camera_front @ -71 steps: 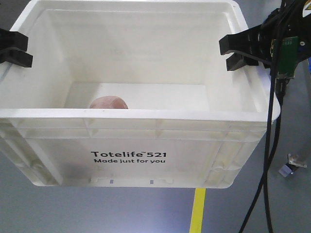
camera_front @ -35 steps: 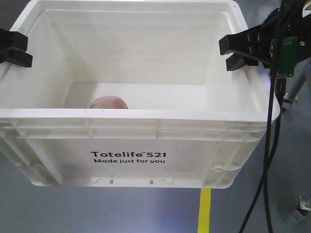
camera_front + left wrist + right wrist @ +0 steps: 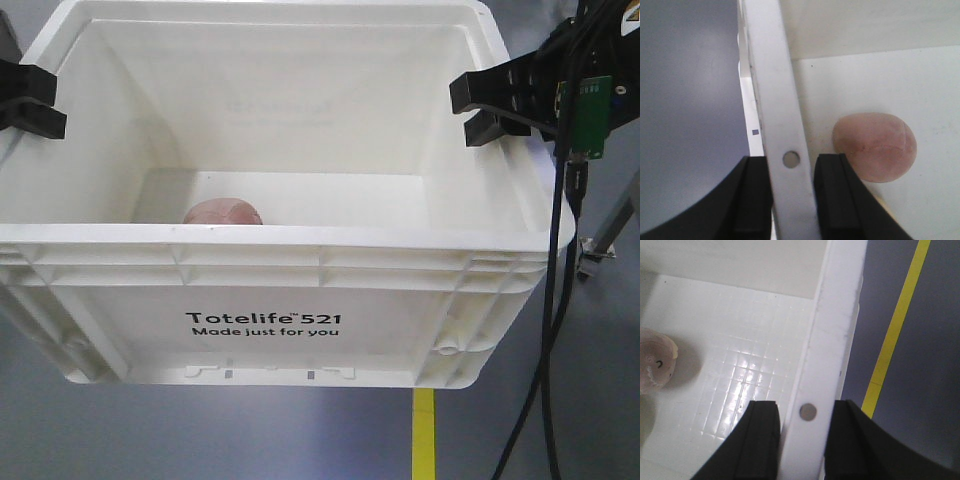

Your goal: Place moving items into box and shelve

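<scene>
Loading looks done: the brownish-pink lump point(image 3: 874, 146) sits on the bottom of the white box point(image 3: 330, 290), toward the left claw's side. Left claw point(image 3: 792, 197) and right claw point(image 3: 804, 440) are each pinched down on a side rim, with the box apparently hanging clear of the grey floor point(image 3: 150, 440), so this is the carry-to-shelf step. The next move needs both arms level and in sync; no shelf is in view.

I'm in a workshop or warehouse-like hall: smooth grey floor point(image 3: 100, 430) beneath me, marked with a yellow line point(image 3: 424, 440).
</scene>
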You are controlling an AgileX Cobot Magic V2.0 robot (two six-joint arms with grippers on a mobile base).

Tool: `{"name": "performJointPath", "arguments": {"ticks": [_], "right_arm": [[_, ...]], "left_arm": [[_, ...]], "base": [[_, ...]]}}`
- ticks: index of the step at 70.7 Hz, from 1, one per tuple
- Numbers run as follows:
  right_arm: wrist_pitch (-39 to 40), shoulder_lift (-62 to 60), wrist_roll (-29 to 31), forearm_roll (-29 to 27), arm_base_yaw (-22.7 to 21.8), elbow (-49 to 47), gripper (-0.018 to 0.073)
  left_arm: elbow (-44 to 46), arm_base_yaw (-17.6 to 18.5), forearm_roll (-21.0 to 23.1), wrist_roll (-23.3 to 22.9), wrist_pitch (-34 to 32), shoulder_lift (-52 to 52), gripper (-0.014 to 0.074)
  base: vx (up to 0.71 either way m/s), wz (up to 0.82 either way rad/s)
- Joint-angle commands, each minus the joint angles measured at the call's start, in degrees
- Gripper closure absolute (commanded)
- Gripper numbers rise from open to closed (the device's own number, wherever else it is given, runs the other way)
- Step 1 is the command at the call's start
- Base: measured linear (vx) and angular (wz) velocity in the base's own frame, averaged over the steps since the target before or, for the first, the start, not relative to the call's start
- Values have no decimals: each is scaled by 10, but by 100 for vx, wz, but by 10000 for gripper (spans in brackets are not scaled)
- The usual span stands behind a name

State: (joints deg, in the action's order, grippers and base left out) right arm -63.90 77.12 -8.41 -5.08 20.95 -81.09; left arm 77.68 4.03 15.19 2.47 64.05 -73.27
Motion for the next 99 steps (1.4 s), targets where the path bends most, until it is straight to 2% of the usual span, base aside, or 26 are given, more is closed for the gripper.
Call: {"name": "performJointPath", "arguments": {"ticks": [1,99], "right_arm": [[61,-24,17,-8,-1,-25,571],[61,-24,17,-8,-1,-25,571]], "left_arm": [[27,3,26,14,-64,23,613],[27,3,26,14,-64,23,613]], "base": [[56,-17],[56,-8]]}}
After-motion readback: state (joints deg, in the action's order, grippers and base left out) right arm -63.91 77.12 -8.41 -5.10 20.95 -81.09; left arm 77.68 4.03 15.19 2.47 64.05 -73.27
